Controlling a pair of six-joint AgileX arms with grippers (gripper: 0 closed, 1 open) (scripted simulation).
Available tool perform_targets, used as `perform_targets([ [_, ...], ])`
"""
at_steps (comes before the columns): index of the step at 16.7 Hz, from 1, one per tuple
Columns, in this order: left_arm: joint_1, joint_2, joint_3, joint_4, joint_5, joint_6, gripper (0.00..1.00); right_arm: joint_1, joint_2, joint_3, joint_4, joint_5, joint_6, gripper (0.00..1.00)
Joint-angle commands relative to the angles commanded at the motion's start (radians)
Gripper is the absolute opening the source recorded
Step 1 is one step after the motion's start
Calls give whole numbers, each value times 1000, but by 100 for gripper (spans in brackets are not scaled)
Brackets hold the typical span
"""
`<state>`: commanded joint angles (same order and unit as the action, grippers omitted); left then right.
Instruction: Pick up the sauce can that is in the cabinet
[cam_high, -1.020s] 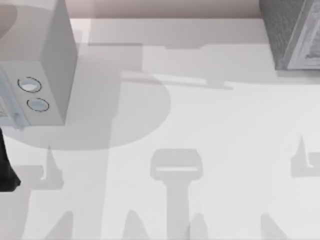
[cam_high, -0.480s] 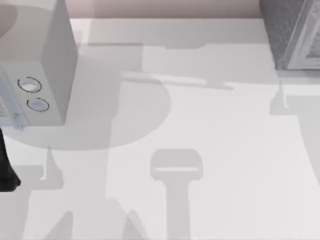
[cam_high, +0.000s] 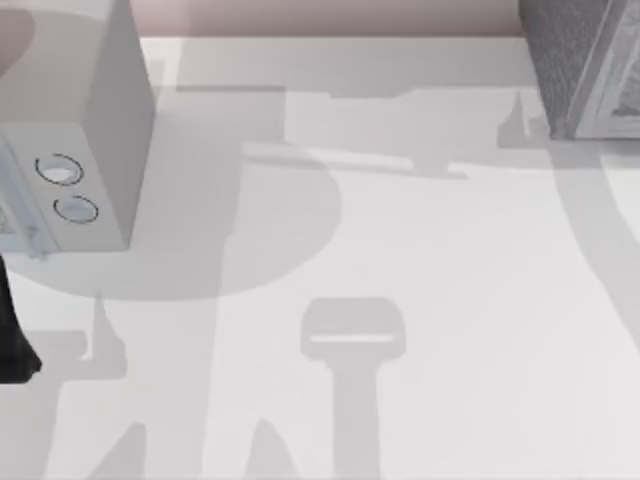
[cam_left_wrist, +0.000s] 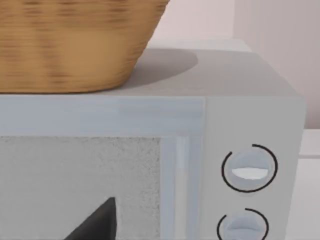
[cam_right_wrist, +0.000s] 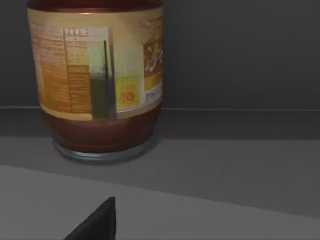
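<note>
White table (cam_high: 430, 260), cabinet (cam_high: 585, 65) far right; sauce can (cam_right_wrist: 97, 80) upright inside; fingers' state unclear.

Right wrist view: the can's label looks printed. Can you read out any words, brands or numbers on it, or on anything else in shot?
Sauce can, standing upright in the dark cabinet: its label has a panel of fine print, a green block and a brown logo patch; all too blurred to read.
Pale box with two round dials: no lettering or numbers by them.
Wicker basket on top of that box: no text.
</note>
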<state>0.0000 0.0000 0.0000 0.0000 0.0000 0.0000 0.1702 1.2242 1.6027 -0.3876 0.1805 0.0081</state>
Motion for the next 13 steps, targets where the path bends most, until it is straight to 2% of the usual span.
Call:
perform_targets([
  [4,0,0,0,0,0,0,100,13,97,131,-28,15,7,100],
  [10,0,0,0,0,0,0,100,12,103,139,-27,17,7,100],
  [13,0,0,0,0,0,0,100,44,175,208,-14,58,8,100],
])
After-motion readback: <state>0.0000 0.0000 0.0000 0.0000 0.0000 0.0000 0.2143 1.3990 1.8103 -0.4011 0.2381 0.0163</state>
